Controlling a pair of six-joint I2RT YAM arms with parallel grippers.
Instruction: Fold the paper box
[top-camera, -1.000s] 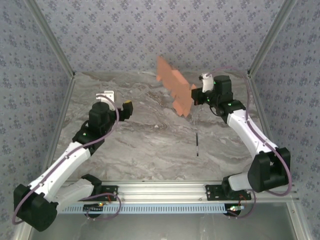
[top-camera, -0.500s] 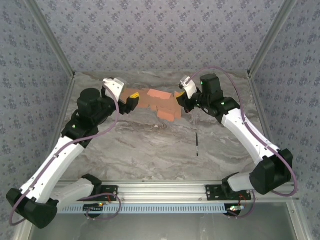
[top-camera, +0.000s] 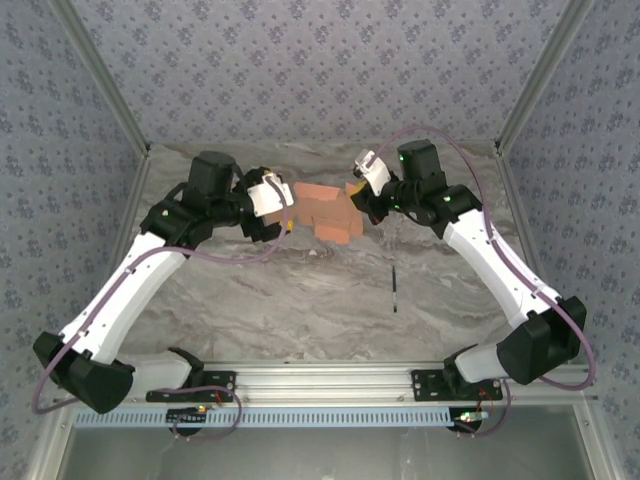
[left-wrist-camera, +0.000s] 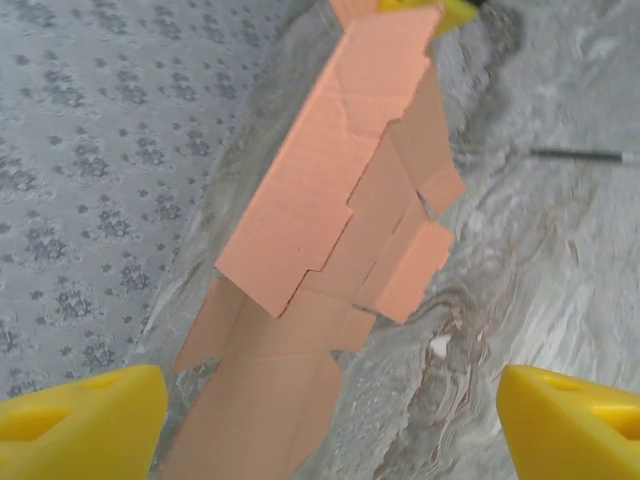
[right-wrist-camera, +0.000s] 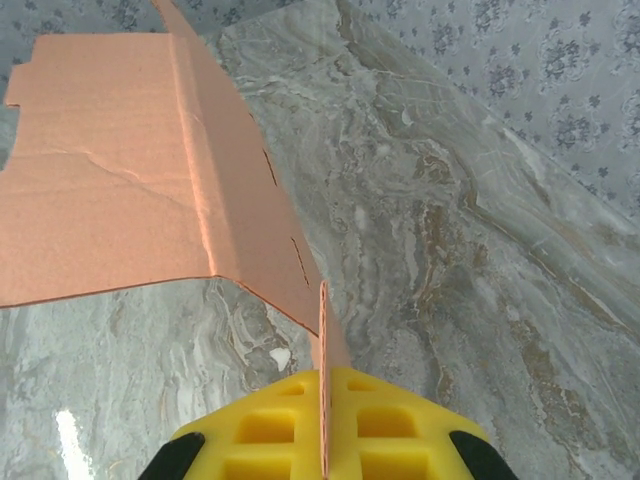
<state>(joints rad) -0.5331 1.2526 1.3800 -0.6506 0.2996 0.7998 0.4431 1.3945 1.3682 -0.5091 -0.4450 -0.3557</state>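
The paper box (top-camera: 325, 210) is a flat salmon-orange die-cut sheet with stepped tabs, held high over the back of the marble table. My right gripper (top-camera: 358, 195) is shut on its right edge; in the right wrist view the card's edge (right-wrist-camera: 322, 330) stands pinched between the yellow pads (right-wrist-camera: 390, 420) and the sheet (right-wrist-camera: 110, 170) spreads away to the left. My left gripper (top-camera: 280, 215) is open at the sheet's left end. In the left wrist view its yellow fingertips (left-wrist-camera: 80, 425) are spread wide, and the sheet (left-wrist-camera: 330, 230) reaches down between them without touching either.
A thin dark pen-like stick (top-camera: 394, 290) lies on the table in front of the sheet, right of centre, and shows as the stick (left-wrist-camera: 585, 154) in the left wrist view. Patterned walls close the back and both sides.
The sheet has turned from slanting to level across the top view, still high over the table. My left arm has swung right to the sheet's left end. My right gripper has shifted left, still holding it.
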